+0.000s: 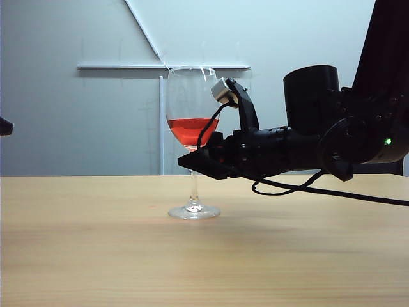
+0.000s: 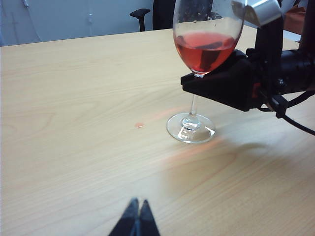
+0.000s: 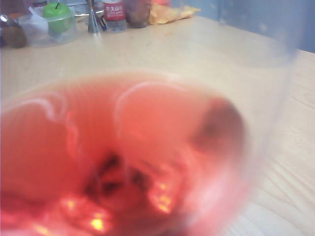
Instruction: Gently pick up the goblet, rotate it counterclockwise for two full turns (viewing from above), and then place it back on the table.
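The right gripper [image 1: 192,160] reaches from three o'clock, jaws flanking the upright goblet [image 1: 190,121] stem (grip unclear); the left gripper [image 2: 136,216], pressed together, sits well apart.

- The goblet [image 2: 199,64] is standing upright on the table [image 2: 74,123], its round foot sitting flat on the wood at about three to four o'clock from the picture's centre.
- Red liquid is filling the lower part of its bowl; the rim is running off the edge toward twelve o'clock.
- The right gripper [image 2: 206,83] is reaching in from three o'clock, its black fingers [image 2: 221,81] sitting at the top of the stem, just under the bowl; whether they are pressing the glass is not clear.
- The left gripper [image 2: 136,219] is showing at six o'clock, well apart from the goblet, its two dark tips lying together.
- A chair [image 2: 142,14] is standing beyond the table's far edge at twelve o'clock.
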